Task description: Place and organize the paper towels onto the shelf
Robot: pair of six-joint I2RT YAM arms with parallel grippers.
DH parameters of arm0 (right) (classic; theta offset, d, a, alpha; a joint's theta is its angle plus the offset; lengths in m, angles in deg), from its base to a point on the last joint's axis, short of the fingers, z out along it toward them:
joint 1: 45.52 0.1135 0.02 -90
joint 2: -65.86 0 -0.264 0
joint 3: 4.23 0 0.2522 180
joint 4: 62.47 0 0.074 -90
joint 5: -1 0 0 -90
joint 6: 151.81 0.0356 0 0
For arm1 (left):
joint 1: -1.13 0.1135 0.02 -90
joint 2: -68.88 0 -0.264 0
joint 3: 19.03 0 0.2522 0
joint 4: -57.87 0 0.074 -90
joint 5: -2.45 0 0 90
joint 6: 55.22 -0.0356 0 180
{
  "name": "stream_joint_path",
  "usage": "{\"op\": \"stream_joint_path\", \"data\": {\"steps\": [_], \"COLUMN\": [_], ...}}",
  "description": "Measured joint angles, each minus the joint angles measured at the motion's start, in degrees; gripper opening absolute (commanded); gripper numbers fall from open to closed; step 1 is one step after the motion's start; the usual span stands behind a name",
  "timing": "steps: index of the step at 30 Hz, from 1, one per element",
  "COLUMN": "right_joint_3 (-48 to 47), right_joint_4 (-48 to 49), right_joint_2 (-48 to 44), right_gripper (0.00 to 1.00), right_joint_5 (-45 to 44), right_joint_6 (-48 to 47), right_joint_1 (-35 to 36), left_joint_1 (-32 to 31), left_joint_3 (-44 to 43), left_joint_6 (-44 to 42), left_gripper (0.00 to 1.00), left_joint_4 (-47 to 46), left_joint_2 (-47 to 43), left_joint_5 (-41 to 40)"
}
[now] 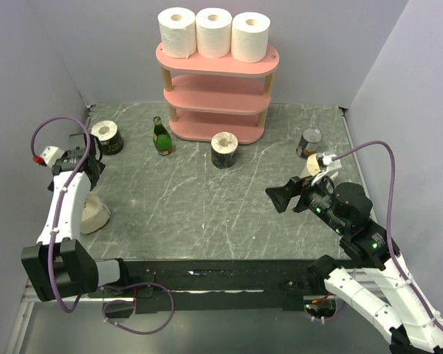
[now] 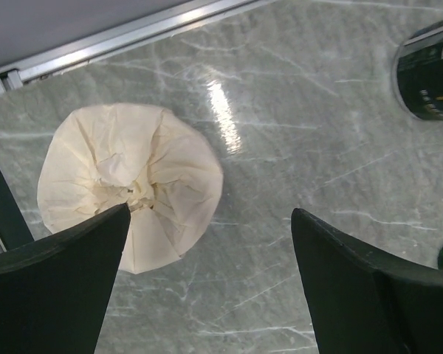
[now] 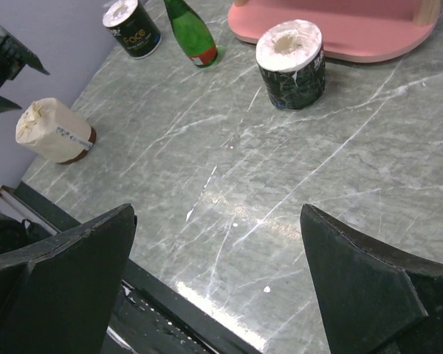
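Both pairs of jaws stand spread wide and hold nothing. The left gripper (image 2: 210, 214) hangs above a cream-beige paper-wrapped roll (image 2: 129, 195) near the left edge of the grey marbled table (image 1: 207, 214). The roll appears to stand on end with its gathered wrapper facing up. In the wrist view it sits off to the left finger's side, not between the fingers. The right gripper (image 3: 218, 210) hovers over bare table, well apart from a dark-banded paper roll (image 3: 290, 65) that stands just in front of the pink three-tier shelf with oval boards and wooden posts (image 1: 218, 70).

Three plain white paper rolls (image 1: 213, 31) line the top board, touching side by side. A second dark-banded roll (image 1: 107, 137) stands by the left wall, near a green glass bottle (image 1: 161, 138). A small metal can (image 1: 308, 142) sits to the right.

These rolls should be light, soft and easily crushed, with a smooth wrapper that may slip. The best hold is probably across the round side at mid-height, squeezing gently, since the jaws look barely wider than a roll.
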Motion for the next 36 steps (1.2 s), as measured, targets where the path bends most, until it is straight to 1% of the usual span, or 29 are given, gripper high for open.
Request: {"op": "stream_joint_path", "data": {"steps": [4, 9, 17, 19, 21, 22, 25, 27, 32, 35, 36], "right_joint_3": [0.0, 0.0, 0.0, 0.0, 0.0, 0.0, 0.0, 0.0, 0.0, 0.0, 0.0], "right_joint_4": [0.15, 0.13, 0.13, 0.13, 0.13, 0.13, 0.13, 0.13, 0.13, 0.15, 0.15], "right_joint_2": [-0.04, -0.02, -0.02, -0.02, -0.04, -0.07, -0.15, -0.24, -0.33, -0.52, -0.57], "right_gripper": [0.99, 1.0, 1.0, 1.0, 1.0, 1.0, 0.99, 1.0, 1.0, 1.0, 1.0], "right_joint_5": [0.02, 0.07, 0.2, 0.2, 0.2, 0.2, 0.2, 0.2, 0.17, 0.17, 0.17], "right_joint_6": [0.15, 0.13, 0.15, 0.13, 0.15, 0.15, 0.15, 0.13, 0.13, 0.13, 0.13], "right_joint_1": [0.0, 0.0, 0.0, 0.0, 0.0, 0.0, 0.0, 0.0, 0.0, 0.0, 0.0], "left_joint_1": [0.63, 0.63, 0.81, 0.87, 0.96, 0.98, 1.14, 1.18, 1.01, -0.96, -2.54], "left_joint_3": [1.95, 2.32, 5.75, 6.32, 6.45, 6.45, 6.45, 6.45, 6.45, 6.45, 6.45], "left_joint_6": [1.29, 3.52, 3.21, 2.91, 2.12, 1.95, 1.42, 0.81, -1.33, -3.98, -4.92], "left_gripper": [0.96, 0.96, 1.0, 0.93, 0.9, 0.85, 0.76, 0.74, 0.61, 0.53, 0.47], "left_joint_4": [0.22, 0.7, -1.66, -2.86, -3.89, -4.2, -4.83, -4.92, -4.79, -4.66, -4.7], "left_joint_2": [0.0, 1.4, 4.11, 5.27, 6.67, 7.1, 8.11, 8.35, 8.28, 7.32, 6.6], "left_joint_5": [0.7, -1.01, -2.21, -2.36, -2.36, -2.36, -2.32, -2.34, -2.08, -2.08, -2.08]}}
